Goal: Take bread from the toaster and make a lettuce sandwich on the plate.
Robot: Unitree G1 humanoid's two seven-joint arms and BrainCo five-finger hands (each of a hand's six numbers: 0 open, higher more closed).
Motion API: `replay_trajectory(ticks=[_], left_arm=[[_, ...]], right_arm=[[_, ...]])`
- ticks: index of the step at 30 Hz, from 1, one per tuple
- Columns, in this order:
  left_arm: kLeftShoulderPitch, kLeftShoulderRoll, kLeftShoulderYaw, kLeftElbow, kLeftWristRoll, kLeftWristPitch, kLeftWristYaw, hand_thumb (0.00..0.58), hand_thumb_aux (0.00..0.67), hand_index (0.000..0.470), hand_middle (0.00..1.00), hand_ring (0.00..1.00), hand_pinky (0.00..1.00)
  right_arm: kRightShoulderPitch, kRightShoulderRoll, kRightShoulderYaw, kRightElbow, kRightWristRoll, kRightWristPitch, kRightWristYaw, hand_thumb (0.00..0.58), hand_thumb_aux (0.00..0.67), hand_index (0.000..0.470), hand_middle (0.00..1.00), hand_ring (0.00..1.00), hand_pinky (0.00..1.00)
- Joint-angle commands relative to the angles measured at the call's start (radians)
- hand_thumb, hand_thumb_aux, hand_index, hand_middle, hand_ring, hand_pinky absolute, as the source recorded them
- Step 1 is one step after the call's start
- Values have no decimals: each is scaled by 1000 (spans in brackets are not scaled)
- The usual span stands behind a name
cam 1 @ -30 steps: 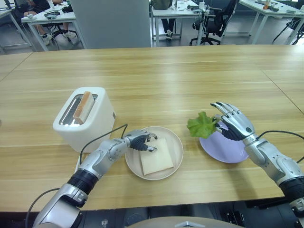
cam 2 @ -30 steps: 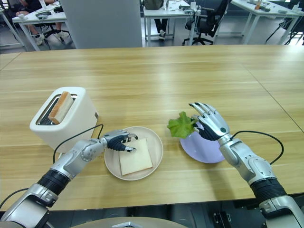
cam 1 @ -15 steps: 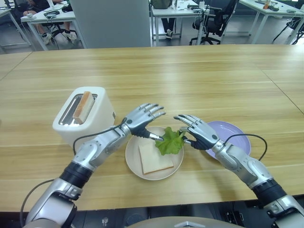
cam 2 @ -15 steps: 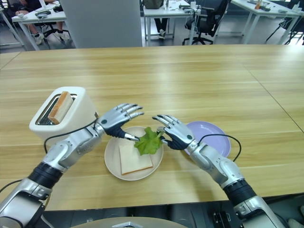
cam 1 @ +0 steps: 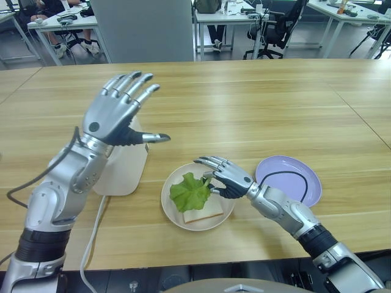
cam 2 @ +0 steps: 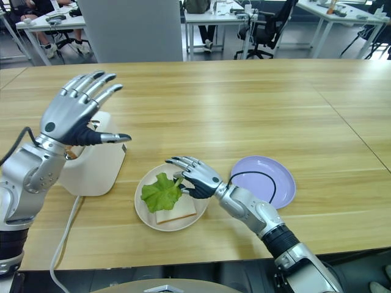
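Green lettuce point(cam 1: 190, 191) is held over bread point(cam 1: 208, 213) on the plate point(cam 1: 173, 213); our right robot hand point(cam 1: 231, 181) grips it; our left robot hand point(cam 1: 113, 116) hangs open, empty.

I see the toaster point(cam 1: 125, 174) left on the tabletop point(cam 1: 244, 110), left robot hand point(cam 1: 116, 116) raised over it | plate point(cam 1: 166, 200) just right of toaster | bread point(cam 1: 209, 212) on plate, lettuce point(cam 1: 189, 192) held over bread | right robot hand point(cam 1: 227, 178) at lettuce's right edge | second plate point(cam 1: 302, 183) near, further right
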Motion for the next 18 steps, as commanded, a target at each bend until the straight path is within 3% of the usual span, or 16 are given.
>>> replay_trajectory(ticks=[1, 11, 12, 13, 15, 18], left_arm=[[25, -4, 12, 83, -31, 107, -97, 0, 0, 0, 0, 0, 0], [62, 36, -20, 199, 67, 319, -192, 0, 0, 0, 0, 0, 0], [66, 39, -22, 204, 71, 339, -206, 0, 0, 0, 0, 0, 0], [70, 44, -25, 209, 75, 352, -216, 0, 0, 0, 0, 0, 0], [72, 48, -24, 217, 71, 364, -221, 0, 0, 0, 0, 0, 0], [68, 54, -7, 213, 67, 378, -198, 0, 0, 0, 0, 0, 0]], right_arm=[[-8, 4, 38, 109, -26, -12, -2, 580, 670, 460, 0, 0, 0], [-33, -11, 86, 223, -80, 14, 14, 580, 670, 460, 0, 0, 0], [-34, -11, 88, 228, -81, 18, 16, 485, 399, 274, 0, 0, 0], [-35, -11, 88, 231, -82, 19, 15, 310, 213, 146, 0, 0, 0], [-35, -11, 88, 232, -84, 23, 13, 0, 0, 0, 0, 0, 0], [-36, -11, 86, 232, -84, 27, 9, 0, 0, 0, 0, 0, 0]])
